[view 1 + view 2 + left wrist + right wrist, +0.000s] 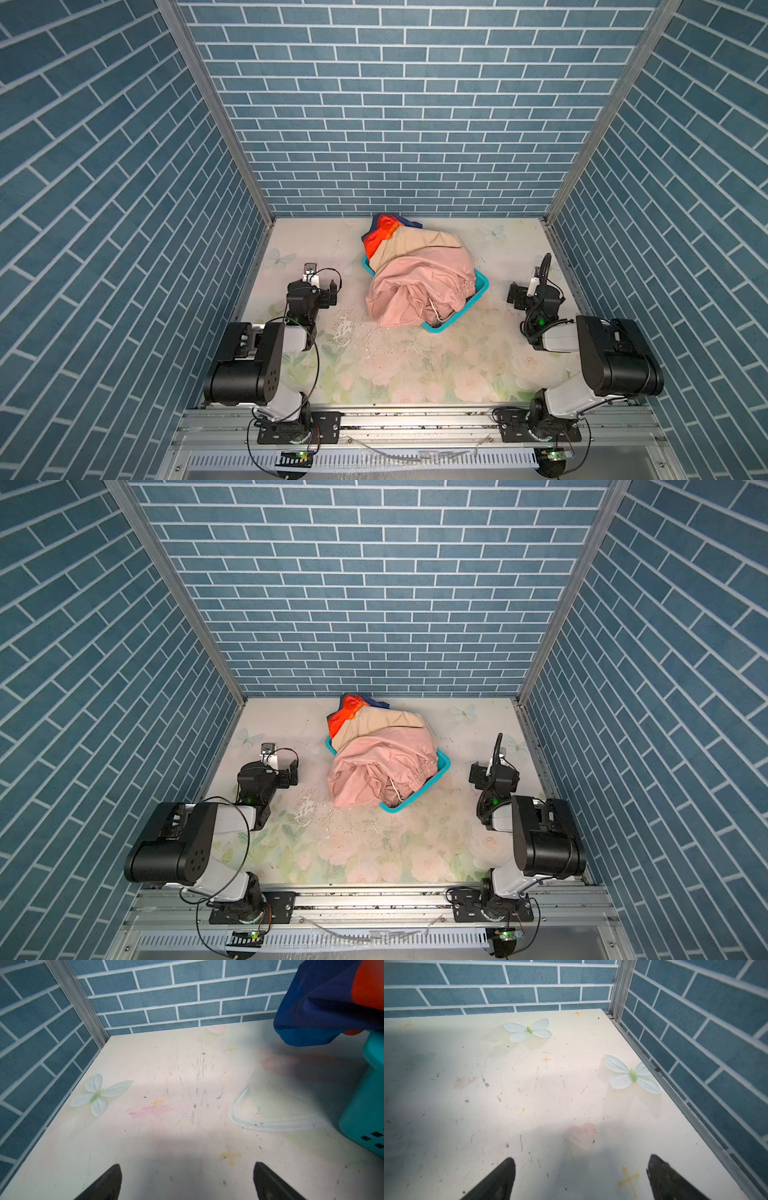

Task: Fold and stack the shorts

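Observation:
The shorts lie heaped in a teal basket (481, 284) at the middle back of the table in both top views. Pale pink shorts (409, 293) are on top and spill over the basket's front left edge. Beige shorts (419, 245) lie behind them, and navy and red-orange shorts (379, 239) hang over the far corner. Their blue and orange cloth (311, 1012) drapes over the basket (365, 1105) in the left wrist view. My left gripper (312, 282) (187, 1167) is open over bare table left of the basket. My right gripper (535, 289) (581, 1161) is open to its right, holding nothing.
Blue brick-pattern walls enclose the table on three sides, with aluminium posts (266, 216) at the back corners. The floral table cover has a worn patch (345, 332) in front of the basket. Both arm bases sit on the front rail (415, 419).

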Robot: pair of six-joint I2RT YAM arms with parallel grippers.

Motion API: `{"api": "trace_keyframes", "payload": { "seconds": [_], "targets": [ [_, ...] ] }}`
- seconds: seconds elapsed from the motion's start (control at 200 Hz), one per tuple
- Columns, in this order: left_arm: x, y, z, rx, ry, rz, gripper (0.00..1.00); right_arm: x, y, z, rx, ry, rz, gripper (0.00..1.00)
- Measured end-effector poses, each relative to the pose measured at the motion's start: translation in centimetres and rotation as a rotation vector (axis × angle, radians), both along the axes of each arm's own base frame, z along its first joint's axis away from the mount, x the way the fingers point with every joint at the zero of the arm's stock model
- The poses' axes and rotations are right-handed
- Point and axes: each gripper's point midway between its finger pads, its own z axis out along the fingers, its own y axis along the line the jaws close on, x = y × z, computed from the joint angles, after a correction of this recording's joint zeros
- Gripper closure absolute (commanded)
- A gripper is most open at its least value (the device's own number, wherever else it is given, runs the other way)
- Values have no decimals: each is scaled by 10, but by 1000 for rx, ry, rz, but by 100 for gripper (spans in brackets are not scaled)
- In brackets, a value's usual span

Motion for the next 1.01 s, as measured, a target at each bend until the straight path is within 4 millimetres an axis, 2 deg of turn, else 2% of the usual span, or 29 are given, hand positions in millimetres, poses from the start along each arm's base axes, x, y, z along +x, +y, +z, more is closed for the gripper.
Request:
{"api": "trace_keyframes", "payload": {
  "seconds": [1.005],
  "targets": [
    [0, 1, 0, -11, 0, -10, 0, 0, 0, 0, 0, 0, 0, 1]
  ]
}}
